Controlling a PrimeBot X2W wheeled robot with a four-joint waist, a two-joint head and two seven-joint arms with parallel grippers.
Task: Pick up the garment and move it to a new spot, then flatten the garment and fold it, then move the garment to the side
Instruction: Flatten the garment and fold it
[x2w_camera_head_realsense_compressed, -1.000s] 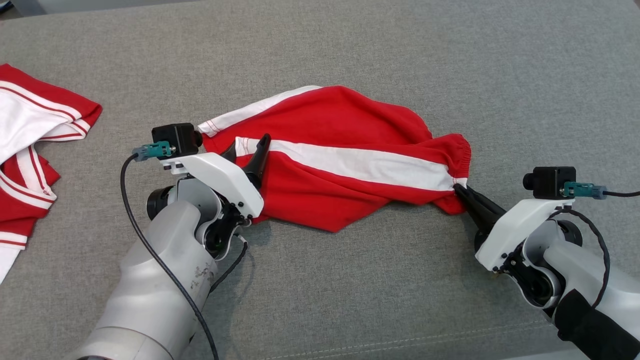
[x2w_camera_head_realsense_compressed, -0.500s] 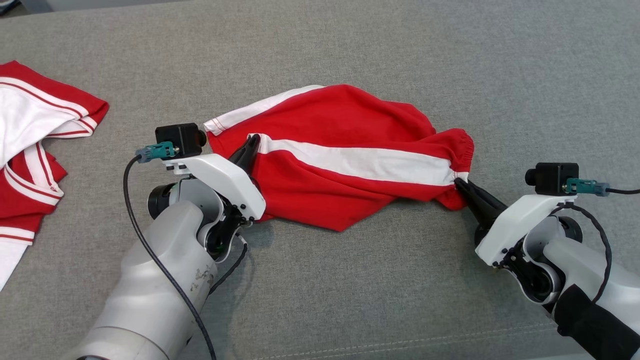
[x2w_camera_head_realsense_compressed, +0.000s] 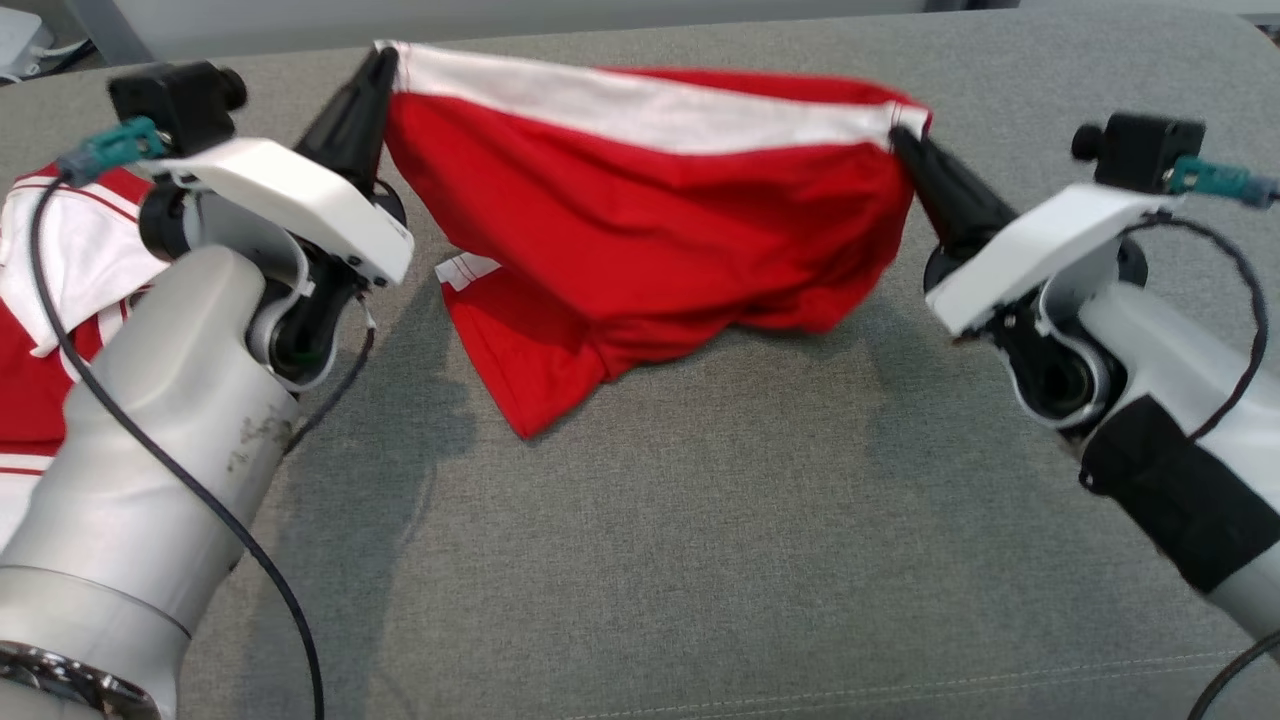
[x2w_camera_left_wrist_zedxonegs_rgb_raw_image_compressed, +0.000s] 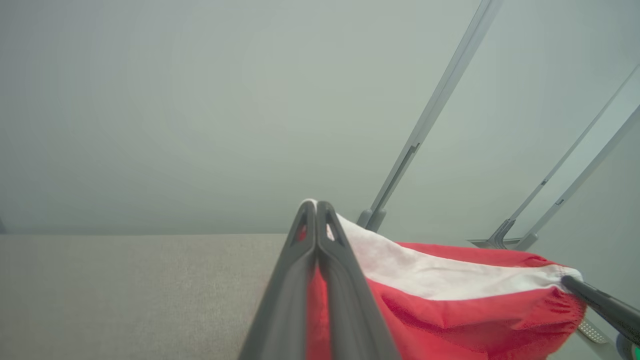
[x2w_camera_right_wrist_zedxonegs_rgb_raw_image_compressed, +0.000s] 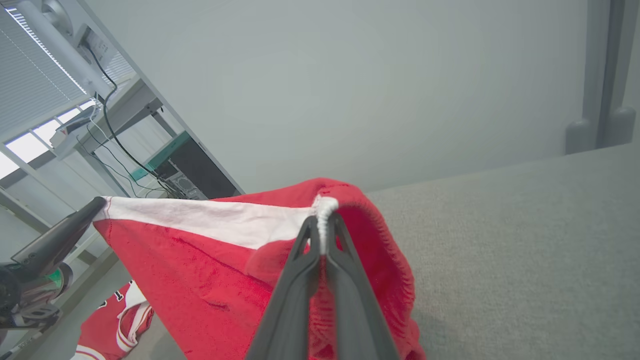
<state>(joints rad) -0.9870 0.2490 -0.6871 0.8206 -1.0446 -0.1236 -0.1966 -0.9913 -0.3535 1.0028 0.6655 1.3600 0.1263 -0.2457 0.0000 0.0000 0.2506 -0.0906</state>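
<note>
L pincer (x2w_camera_head_realsense_compressed: 378, 70) was wide a sec ago; now it's pinched shut on 1 corner of the garment (x2w_camera_head_realsense_compressed: 650, 210). R pincer (x2w_camera_head_realsense_compressed: 903, 140) grips the other corner, by the puckered stretchy band. Both arms went up, so the garment hangs btwn the 2, top edge tight, low tip seemingly on the grey mat (x2w_camera_head_realsense_compressed: 700, 520). Pick-up looks done; the move to a new spot is prob. next. Cloth: soft, floppy, red w/ a white stripe. Mat: rough, woven. Another red-and-white top (x2w_camera_head_realsense_compressed: 40, 260) lies at the left.
</note>
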